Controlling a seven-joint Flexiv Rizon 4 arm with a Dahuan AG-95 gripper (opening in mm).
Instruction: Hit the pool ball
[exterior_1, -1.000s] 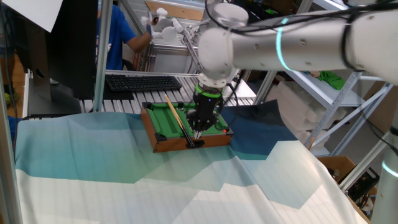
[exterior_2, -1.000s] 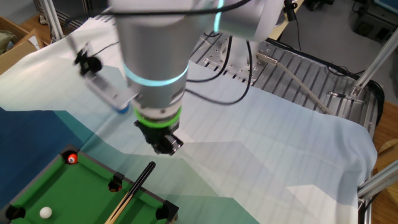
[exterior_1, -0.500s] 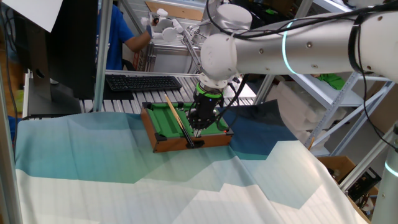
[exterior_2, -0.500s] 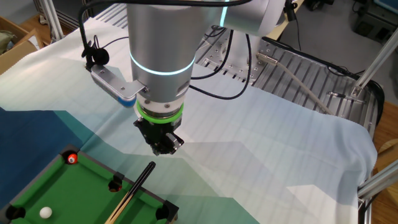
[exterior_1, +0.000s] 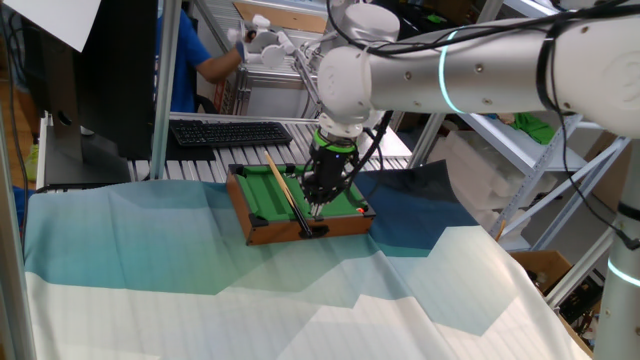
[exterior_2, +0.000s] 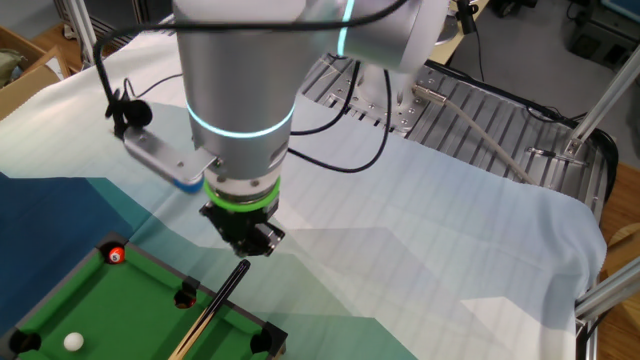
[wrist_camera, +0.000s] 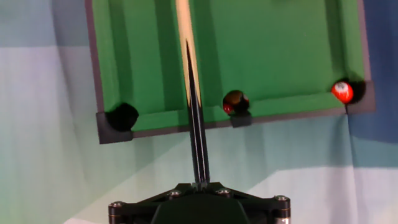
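Above pool table (wrist_camera: 267, 50), shut hand (exterior_2: 248, 243), cue (wrist_camera: 194, 106)

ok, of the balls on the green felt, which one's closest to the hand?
The small dark red ball in the side pocket, on the hand's side of the felt. The tiny white glossy ball lies farther off, near the picture's bottom-left edge.
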